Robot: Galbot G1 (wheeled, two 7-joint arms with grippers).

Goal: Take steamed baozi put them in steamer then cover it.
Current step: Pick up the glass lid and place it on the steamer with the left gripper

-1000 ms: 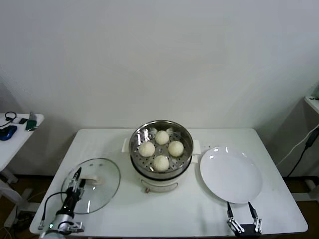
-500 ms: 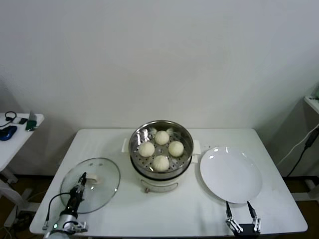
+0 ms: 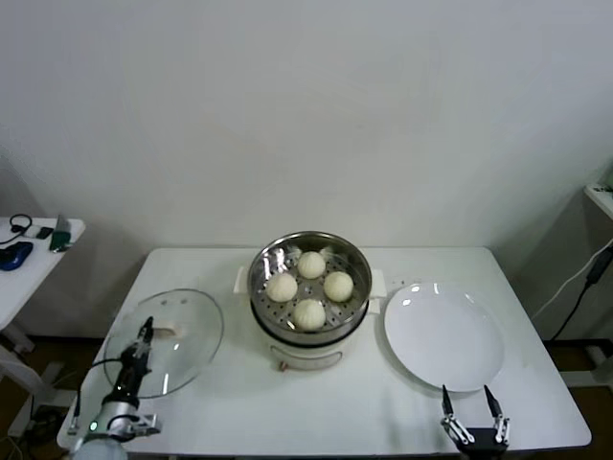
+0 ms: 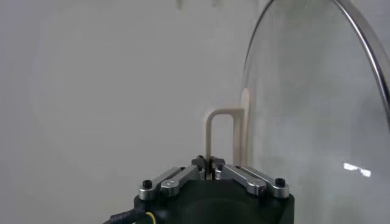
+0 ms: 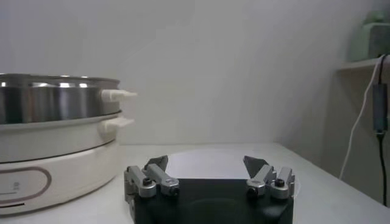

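Four steamed baozi (image 3: 309, 287) sit in the steamer (image 3: 309, 251) at surface centre. Left gripper (image 3: 142, 337) jaws clenched on the cover (image 3: 165, 340) handle, front-left corner. Right gripper (image 3: 473, 415) jaws released, front edge. Covering remains.

White table (image 3: 239, 402) against a plain white wall (image 3: 306, 115).

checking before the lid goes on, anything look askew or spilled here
Nothing spilled or damaged. Four baozi sit neatly in the steamer. The only tilted thing is the cover, on purpose: the left gripper is shut on its handle. The right gripper waits open near the plate.
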